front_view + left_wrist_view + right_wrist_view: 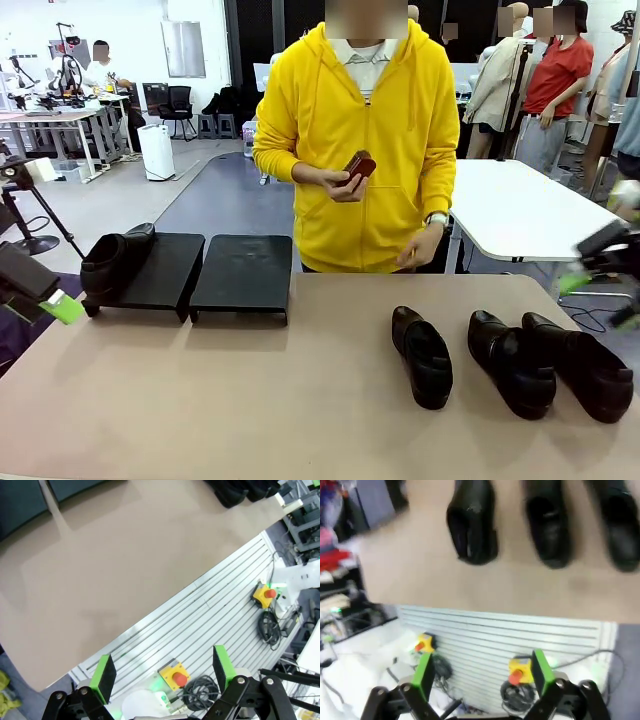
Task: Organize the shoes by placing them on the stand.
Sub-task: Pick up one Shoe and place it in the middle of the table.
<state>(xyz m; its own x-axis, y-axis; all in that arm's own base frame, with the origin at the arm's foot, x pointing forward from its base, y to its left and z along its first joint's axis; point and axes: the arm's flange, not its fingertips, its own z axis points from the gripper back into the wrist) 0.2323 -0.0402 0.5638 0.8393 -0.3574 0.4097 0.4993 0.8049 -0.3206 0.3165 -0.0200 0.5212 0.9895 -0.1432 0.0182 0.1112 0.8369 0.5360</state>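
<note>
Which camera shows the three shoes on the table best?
The front view: the three shoes sit whole and sharp. The right wrist view has them blurry and cropped; the left wrist view catches dark bits at its edge.

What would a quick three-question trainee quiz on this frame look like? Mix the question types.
1. Count: how many shoes lie on the table, off the stand?
2. True or false: the left gripper is closed on a shoe.
3. Pick one: the racked shoe sits on
A. the stand's tray on the robot's left
B. the stand's tray on the robot's right
C. both trays, bridging the gap

Key:
1. Three, in a row on the robot's right.
2. False: its jaws are open and hold nothing.
3. A
</note>
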